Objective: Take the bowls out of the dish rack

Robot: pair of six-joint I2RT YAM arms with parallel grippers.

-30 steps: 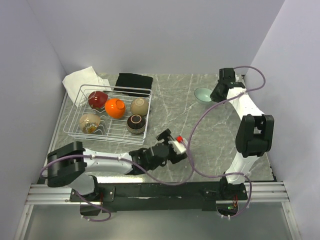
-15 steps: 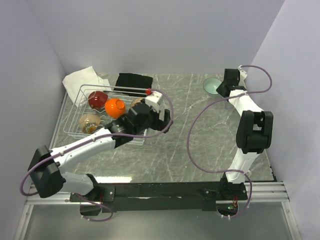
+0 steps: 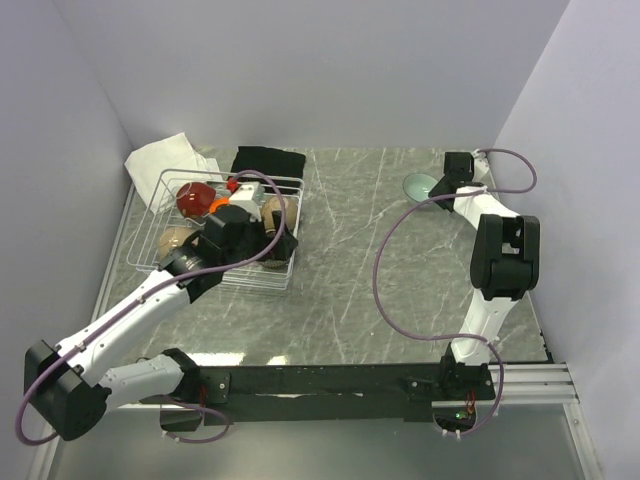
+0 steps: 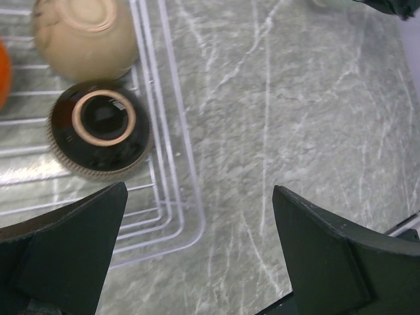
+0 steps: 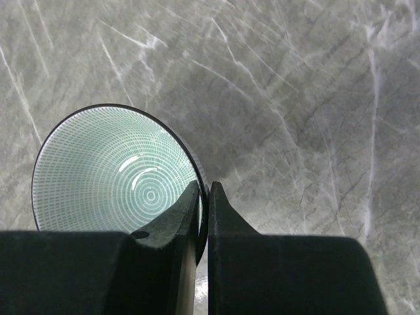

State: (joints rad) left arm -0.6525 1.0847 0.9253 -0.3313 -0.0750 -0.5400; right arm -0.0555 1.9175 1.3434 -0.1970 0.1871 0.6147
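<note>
Left wrist: left gripper (image 4: 199,191) gapes over dish rack (image 4: 176,147) (dark brown bowl (image 4: 98,128) inside, seemingly inverted); right gripper (image 5: 203,194) pinches teal bowl (image 5: 115,172).

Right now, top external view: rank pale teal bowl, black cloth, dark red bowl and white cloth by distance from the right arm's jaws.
1. pale teal bowl: far right of the table, rim clamped in the jaws.
2. black cloth: far edge, left of centre, behind the rack.
3. dark red bowl: in the rack's far-left part.
4. white cloth: far-left corner.
</note>
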